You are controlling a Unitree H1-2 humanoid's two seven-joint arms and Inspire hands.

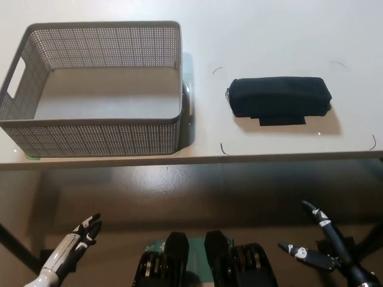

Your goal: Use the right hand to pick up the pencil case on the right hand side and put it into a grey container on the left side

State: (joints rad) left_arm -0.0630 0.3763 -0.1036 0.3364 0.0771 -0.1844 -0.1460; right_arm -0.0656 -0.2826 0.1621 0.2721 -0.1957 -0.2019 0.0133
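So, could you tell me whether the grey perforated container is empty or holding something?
Empty: the grey perforated container shows only bare floor inside.

Left hand (70, 248): white shell, slim and tapered, black bands across the segments. Fingertips (90, 226) are capped in black, with a small dark patch just behind them on the white casing. Forearm section running to the frame edge is the same glossy white, rounded profile.

Right hand (326, 251): all black, thin rod-like fingers. Each visible finger (299, 252) carries a small white or light-grey insert near the tip, like a pad or marker plate. Surface looks matte, slightly glossy at the knuckle housings. Wrist end goes dark against the floor, so cables or screws can't be made out on either side.
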